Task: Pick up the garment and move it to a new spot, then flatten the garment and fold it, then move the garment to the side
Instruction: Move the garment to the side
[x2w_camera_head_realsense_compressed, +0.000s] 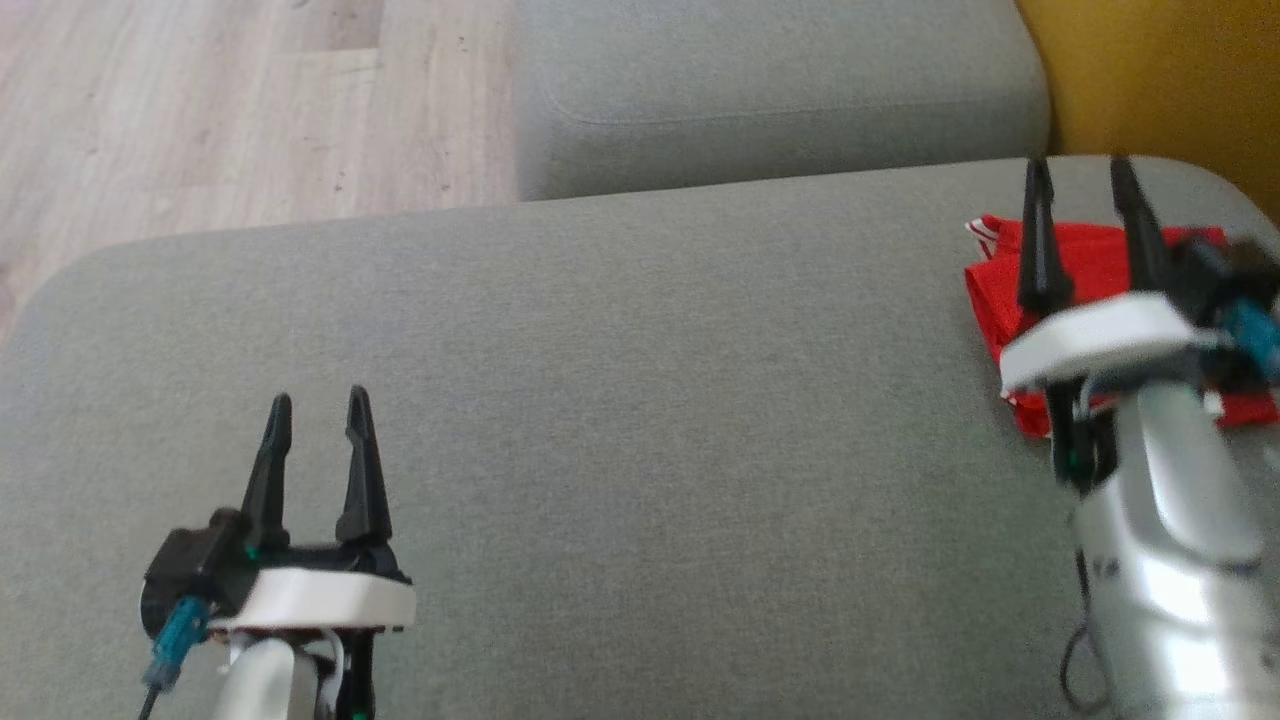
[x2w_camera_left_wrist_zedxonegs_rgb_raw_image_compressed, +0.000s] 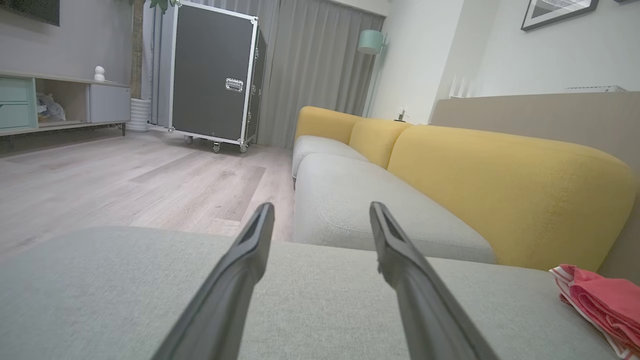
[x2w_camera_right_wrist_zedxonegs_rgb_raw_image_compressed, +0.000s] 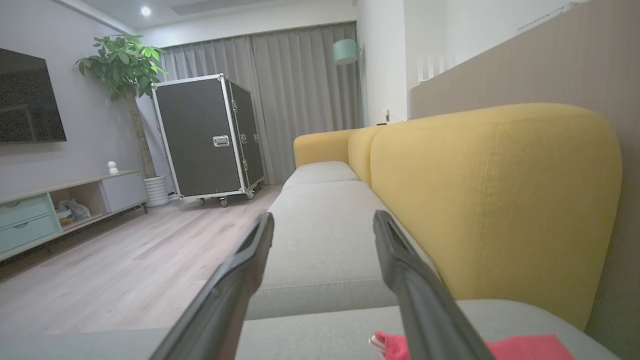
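Observation:
The garment (x2w_camera_head_realsense_compressed: 1090, 265) is a red cloth with white striped trim, folded into a small stack at the right edge of the grey seat cushion (x2w_camera_head_realsense_compressed: 650, 400). It also lies at the lower right of the left wrist view as the garment (x2w_camera_left_wrist_zedxonegs_rgb_raw_image_compressed: 605, 305), and along the bottom edge of the right wrist view as the garment (x2w_camera_right_wrist_zedxonegs_rgb_raw_image_compressed: 520, 347). My right gripper (x2w_camera_head_realsense_compressed: 1080, 172) hangs above it, open, nothing between its fingers. Over the bare cushion at the lower left, my left gripper (x2w_camera_head_realsense_compressed: 318, 402) is open and empty too.
A second grey cushion (x2w_camera_head_realsense_compressed: 780, 90) lies beyond this one, with wooden floor (x2w_camera_head_realsense_compressed: 230, 110) to the left. The yellow backrest (x2w_camera_right_wrist_zedxonegs_rgb_raw_image_compressed: 490, 200) runs along the right side. A black wheeled flight case (x2w_camera_left_wrist_zedxonegs_rgb_raw_image_compressed: 215, 80) and a low TV cabinet (x2w_camera_right_wrist_zedxonegs_rgb_raw_image_compressed: 60, 210) stand across the room.

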